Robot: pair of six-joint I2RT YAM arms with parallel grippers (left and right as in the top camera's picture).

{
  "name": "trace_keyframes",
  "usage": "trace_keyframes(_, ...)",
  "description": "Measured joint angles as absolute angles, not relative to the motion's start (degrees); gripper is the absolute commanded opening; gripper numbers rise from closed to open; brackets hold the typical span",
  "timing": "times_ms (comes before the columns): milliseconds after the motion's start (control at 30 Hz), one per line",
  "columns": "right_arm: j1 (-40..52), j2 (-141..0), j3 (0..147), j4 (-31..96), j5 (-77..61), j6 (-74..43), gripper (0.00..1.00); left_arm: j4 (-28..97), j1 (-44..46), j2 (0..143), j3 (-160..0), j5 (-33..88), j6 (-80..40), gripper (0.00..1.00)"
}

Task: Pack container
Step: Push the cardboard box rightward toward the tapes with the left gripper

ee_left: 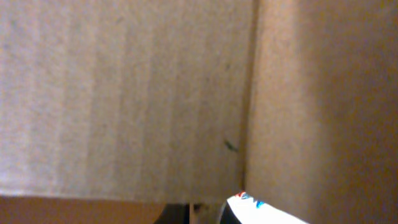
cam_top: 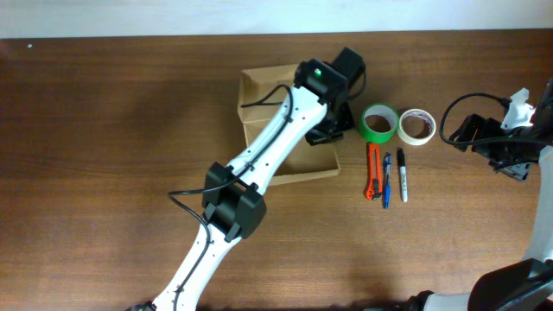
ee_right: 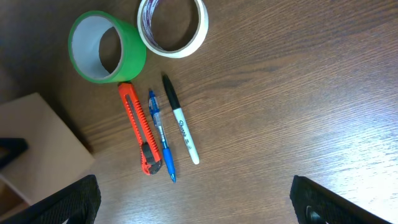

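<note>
The container (cam_top: 259, 95) is a tan cardboard box standing open at the table's middle; its corner also shows in the right wrist view (ee_right: 37, 143). My left gripper (cam_top: 333, 123) reaches down over the box's right wall. The left wrist view is filled by cardboard (ee_left: 124, 93) at very close range, with a white thing with red and blue marks (ee_left: 267, 211) at the bottom edge. The left gripper's jaws are shut. My right gripper (ee_right: 196, 202) is open and empty, hovering at the far right (cam_top: 510, 151).
Right of the box lie a green tape roll (cam_top: 378, 123), a white tape roll (cam_top: 416, 126), an orange box cutter (cam_top: 374, 171), a blue pen (cam_top: 386, 180) and a black marker (cam_top: 402, 174). The right wrist view shows them too, the cutter (ee_right: 138, 134) nearest the box.
</note>
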State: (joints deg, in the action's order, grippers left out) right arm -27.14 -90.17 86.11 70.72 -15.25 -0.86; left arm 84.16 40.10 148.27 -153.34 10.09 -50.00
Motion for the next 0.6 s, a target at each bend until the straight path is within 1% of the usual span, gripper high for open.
trace_keyframes(300, -27.1, -90.2, 86.1, 70.7, -15.4, -0.9, 0.99, 84.7, 41.0, 150.1, -153.3, 9.6, -49.7, 0.04)
trace_keyframes(400, -27.1, -90.2, 86.1, 70.7, -15.4, -1.0, 0.99, 84.9, 41.0, 150.1, -153.3, 9.1, -49.1, 0.1)
trace_keyframes(433, -27.1, -90.2, 86.1, 70.7, -15.4, -1.0, 0.99, 84.9, 41.0, 150.1, -153.3, 9.0, -48.9, 0.15)
trace_keyframes(467, -27.1, -90.2, 86.1, 70.7, -15.4, -1.0, 0.99, 84.8, 41.0, 150.1, -153.3, 8.9, -48.6, 0.24)
trace_keyframes(500, -27.1, -90.2, 86.1, 70.7, -15.4, -1.0, 0.99, 84.6, 41.0, 150.2, -153.3, 8.6, -48.2, 0.37)
trace_keyframes(567, -27.1, -90.2, 86.1, 70.7, -15.4, -1.0, 0.99, 84.5, 41.0, 150.5, -153.3, 8.3, -47.0, 0.57)
trace_keyframes(600, -27.1, -90.2, 86.1, 70.7, -15.4, -1.0, 0.99, 84.5, 41.0, 150.6, -153.3, 8.2, -46.4, 0.63)
